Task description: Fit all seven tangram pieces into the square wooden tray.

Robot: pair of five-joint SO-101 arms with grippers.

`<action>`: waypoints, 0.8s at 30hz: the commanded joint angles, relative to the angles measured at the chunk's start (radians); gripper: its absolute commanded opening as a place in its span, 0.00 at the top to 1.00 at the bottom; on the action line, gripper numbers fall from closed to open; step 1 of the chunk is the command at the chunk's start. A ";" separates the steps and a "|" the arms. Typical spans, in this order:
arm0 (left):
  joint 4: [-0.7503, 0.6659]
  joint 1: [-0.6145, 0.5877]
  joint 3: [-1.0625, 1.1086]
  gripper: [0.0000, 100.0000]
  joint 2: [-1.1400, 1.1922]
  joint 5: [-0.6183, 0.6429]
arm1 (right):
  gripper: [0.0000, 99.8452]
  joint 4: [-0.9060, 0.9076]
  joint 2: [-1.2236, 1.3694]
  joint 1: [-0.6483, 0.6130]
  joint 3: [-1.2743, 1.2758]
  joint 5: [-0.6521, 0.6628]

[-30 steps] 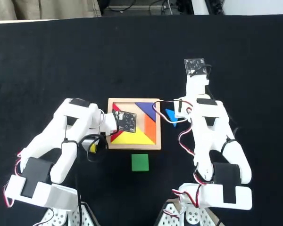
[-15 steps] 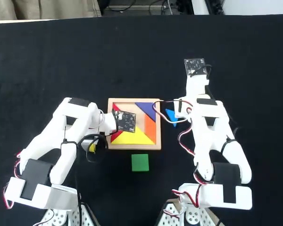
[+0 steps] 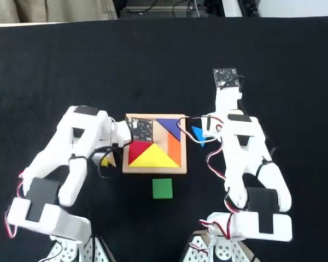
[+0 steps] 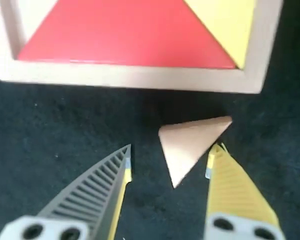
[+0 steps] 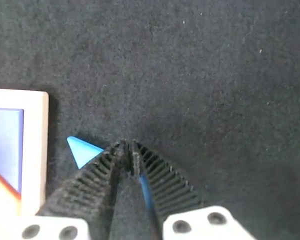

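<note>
The square wooden tray [image 3: 154, 170] holds a red triangle [image 3: 139, 153], a yellow triangle [image 3: 156, 159], an orange piece [image 3: 173, 146] and a purple triangle [image 3: 169, 126]. In the left wrist view the red triangle [image 4: 125, 35] and yellow triangle [image 4: 225, 25] lie inside the tray's rim [image 4: 130, 82]. My left gripper [image 4: 171, 150] stands open around a small tan triangle [image 4: 187, 142] on the cloth just outside the tray's left side. My right gripper [image 5: 126, 147] is shut, its tips resting over a blue triangle [image 5: 81, 149] right of the tray. A green square [image 3: 163, 188] lies in front of the tray.
Black cloth covers the whole table. The left arm's wrist [image 3: 141, 130] hangs over the tray's far left corner. Open cloth stretches behind the tray and to both sides of the arms.
My left arm has shifted slightly, still over the tray, uncovering more of the red triangle lying flat in it. The right arm has kept still.
</note>
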 commanded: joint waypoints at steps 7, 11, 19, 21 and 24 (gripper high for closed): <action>0.031 0.088 -0.097 0.76 0.080 -0.210 | 0.98 0.009 0.038 -0.009 -0.094 0.002; 0.008 0.087 -0.102 0.76 0.086 -0.210 | 0.98 0.009 0.038 -0.009 -0.094 0.002; 0.002 0.082 -0.077 0.76 0.084 -0.210 | 0.98 0.009 0.038 -0.009 -0.094 0.002; 0.006 0.071 -0.074 0.76 0.081 -0.212 | 0.98 0.009 0.038 -0.009 -0.094 0.002; 0.008 0.051 -0.074 0.76 0.080 -0.212 | 0.98 0.009 0.038 -0.009 -0.094 0.002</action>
